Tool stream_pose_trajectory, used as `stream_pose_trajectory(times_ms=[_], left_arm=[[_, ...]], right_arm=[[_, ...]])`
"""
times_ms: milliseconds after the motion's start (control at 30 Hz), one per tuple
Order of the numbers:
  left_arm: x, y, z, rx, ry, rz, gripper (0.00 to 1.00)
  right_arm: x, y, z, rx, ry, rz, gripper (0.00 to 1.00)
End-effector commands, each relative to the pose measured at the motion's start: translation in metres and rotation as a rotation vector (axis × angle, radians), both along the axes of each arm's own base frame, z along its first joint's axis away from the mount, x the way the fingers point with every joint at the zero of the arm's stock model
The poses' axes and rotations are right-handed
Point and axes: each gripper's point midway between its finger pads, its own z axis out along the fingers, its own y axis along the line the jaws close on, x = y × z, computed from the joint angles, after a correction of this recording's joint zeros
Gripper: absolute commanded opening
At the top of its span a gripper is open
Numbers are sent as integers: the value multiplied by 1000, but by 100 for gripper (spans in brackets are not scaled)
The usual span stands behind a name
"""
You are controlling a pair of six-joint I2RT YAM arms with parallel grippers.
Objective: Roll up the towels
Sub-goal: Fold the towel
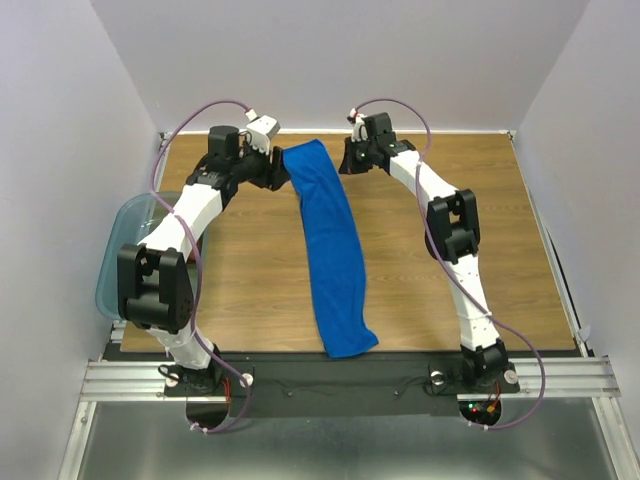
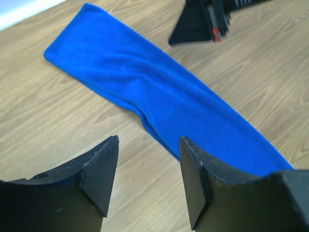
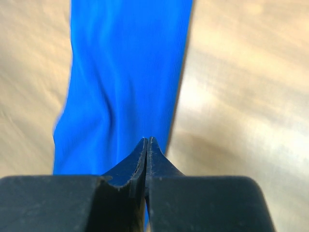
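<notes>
Black fingers of left end effector [image 2: 148, 145] stood apart, nothing between them, hovering over bare wood just beside left edge of blue towel [image 1: 335, 250], near its far end. I saw right end effector [image 3: 147, 141] with fingers pressed together, empty, tips over towel's far end near its right edge; contact with cloth I couldn't tell. Towel lay flat, unrolled, long strip running down middle of counter [image 1: 250, 290] from far side to near edge. Teal bin [image 1: 118, 245] sat at counter's left edge, partly hidden by left arm.
</notes>
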Motion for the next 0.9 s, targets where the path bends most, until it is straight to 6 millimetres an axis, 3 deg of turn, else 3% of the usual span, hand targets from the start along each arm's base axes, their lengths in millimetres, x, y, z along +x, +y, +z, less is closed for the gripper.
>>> stream_pose_trajectory(times_ms=[0, 300, 467, 533, 667, 867], left_arm=[[-9, 8, 18, -46, -37, 18, 63], [-16, 17, 1, -59, 18, 42, 63], [-19, 23, -4, -54, 26, 58, 63], [-19, 26, -5, -51, 30, 65, 63], [-19, 30, -7, -42, 32, 74, 63], [-15, 33, -15, -10, 48, 70, 63]], right_arm=[[42, 20, 41, 145, -138, -98, 1], [54, 48, 17, 241, -152, -81, 1], [63, 48, -3, 232, -150, -133, 1], [68, 39, -11, 200, -156, -179, 1], [84, -1, -26, 114, -164, -353, 1], [85, -67, -41, 66, -101, -536, 1]])
